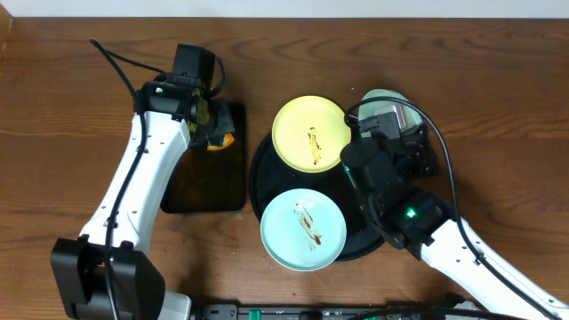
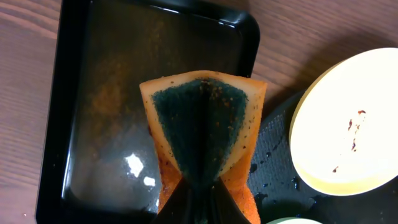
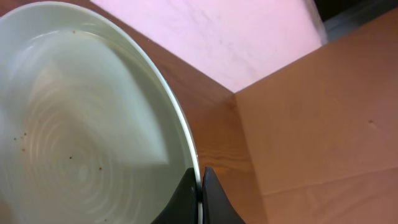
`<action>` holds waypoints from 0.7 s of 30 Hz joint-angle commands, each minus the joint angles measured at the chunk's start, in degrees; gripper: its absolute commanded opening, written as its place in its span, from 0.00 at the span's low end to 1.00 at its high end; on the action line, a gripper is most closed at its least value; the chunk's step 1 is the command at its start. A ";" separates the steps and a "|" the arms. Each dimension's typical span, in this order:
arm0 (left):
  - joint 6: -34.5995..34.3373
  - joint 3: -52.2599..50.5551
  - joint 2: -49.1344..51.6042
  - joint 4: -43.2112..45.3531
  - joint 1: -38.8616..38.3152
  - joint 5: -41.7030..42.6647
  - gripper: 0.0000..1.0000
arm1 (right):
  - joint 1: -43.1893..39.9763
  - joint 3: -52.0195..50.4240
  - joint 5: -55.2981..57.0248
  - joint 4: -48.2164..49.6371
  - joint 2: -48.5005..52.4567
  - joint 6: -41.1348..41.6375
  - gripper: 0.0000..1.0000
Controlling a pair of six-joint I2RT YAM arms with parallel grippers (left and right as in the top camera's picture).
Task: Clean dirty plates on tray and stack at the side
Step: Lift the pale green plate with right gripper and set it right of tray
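I'm pinching the whitish plate [image 3: 81, 124] only by its thin rim in my closed right end effector [image 3: 200, 177], near the bench's far edge beside the round tray [image 1: 261, 180], while my left end effector [image 2: 203, 190] is gripping the sponge [image 2: 202, 118], so scrubbing pressure is likely risking it slipping onto the yellow plate [image 1: 309, 133].

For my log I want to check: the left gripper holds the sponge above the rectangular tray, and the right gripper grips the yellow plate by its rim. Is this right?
Not quite. The right gripper grips the pale whitish plate by its rim, as the right wrist view shows; the yellow plate lies on the round tray.
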 commanded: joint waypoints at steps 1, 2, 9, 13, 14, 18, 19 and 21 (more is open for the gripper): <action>-0.33 0.20 -1.20 -0.37 0.20 -0.68 0.07 | -2.75 0.83 -5.97 -2.69 -0.35 12.26 0.01; -0.35 0.20 -1.20 -0.39 0.17 -0.68 0.07 | -4.50 0.83 -7.80 -3.26 -0.35 14.32 0.01; -0.35 0.20 -1.20 -1.01 0.17 -0.68 0.07 | -24.46 0.81 -19.58 -4.52 -0.35 17.55 0.01; -0.35 0.20 -1.20 -0.98 0.17 -0.66 0.07 | -40.22 0.02 -32.79 -6.08 -0.33 22.64 0.01; -0.35 0.20 -1.20 -1.01 0.17 -0.66 0.08 | -45.00 -0.66 -36.70 -6.10 -0.11 23.98 0.01; -0.35 0.20 -1.20 -0.98 0.17 -0.57 0.07 | -56.19 -1.97 -43.82 -5.86 3.21 24.39 0.01; -0.35 0.20 -1.20 -0.98 0.17 -0.44 0.08 | -57.70 -1.97 -44.52 -5.68 4.44 24.39 0.01; -0.35 0.20 -1.20 -0.98 0.17 -0.26 0.07 | -60.39 -1.97 -47.17 -4.55 7.72 24.37 0.01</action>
